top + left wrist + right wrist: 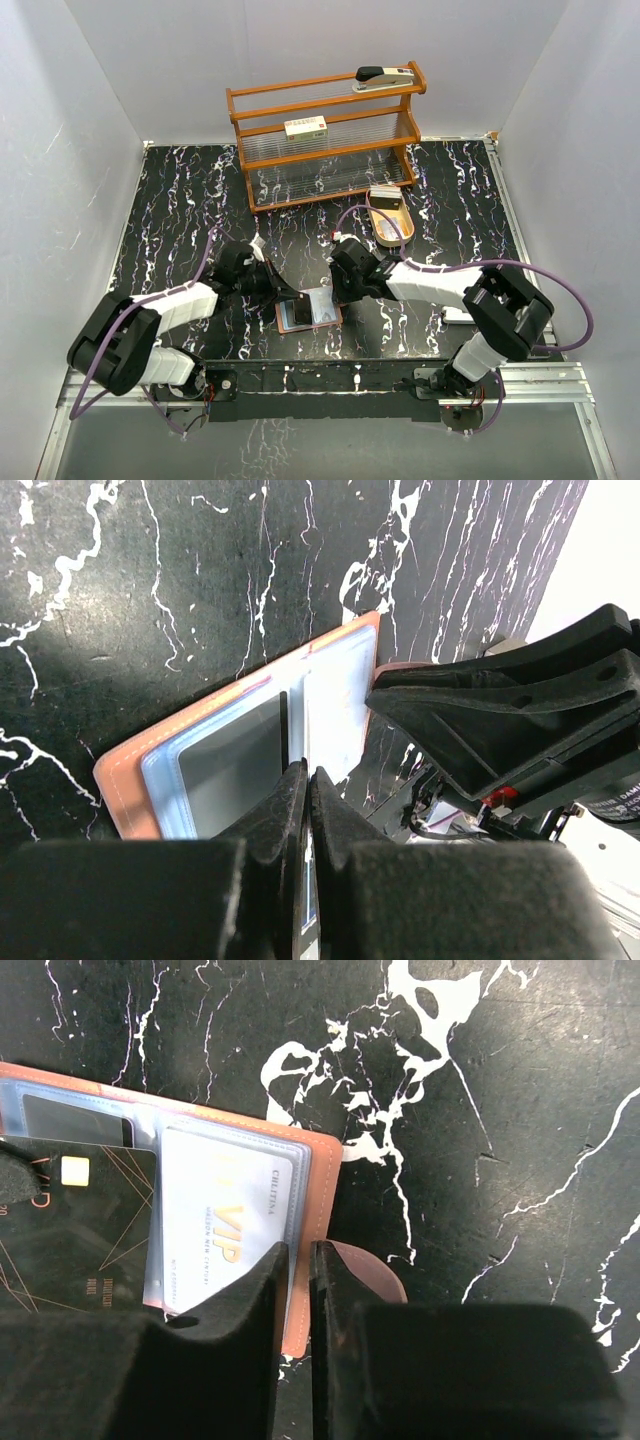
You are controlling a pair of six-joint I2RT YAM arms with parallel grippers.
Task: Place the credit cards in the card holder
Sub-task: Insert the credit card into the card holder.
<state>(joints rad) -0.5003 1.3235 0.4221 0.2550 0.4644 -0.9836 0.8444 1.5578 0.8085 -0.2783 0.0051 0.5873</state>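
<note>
Reddish-brown card holder (308, 312) lies open, long axis left-right, tab pointing right. Left gripper (282, 291) is clenched over it. Right gripper (336, 293) is nearly closed at the right edge, grasp unclear.

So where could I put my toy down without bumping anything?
Bare table lies between the left wall and the wooden rack, and right of the oval tray. It's crowded at the card holder, where the left gripper and right gripper meet.

The black, white-veined tabletop (190, 200) is finished smooth, marble-like and faintly glossy. The reddish-brown folding card holder (322, 1175) is covered in matt leather-look material; its clear plastic sleeves (292, 1160) are glossy. The orange-brown shelf rack (325, 130) is made of varnished wood.
</note>
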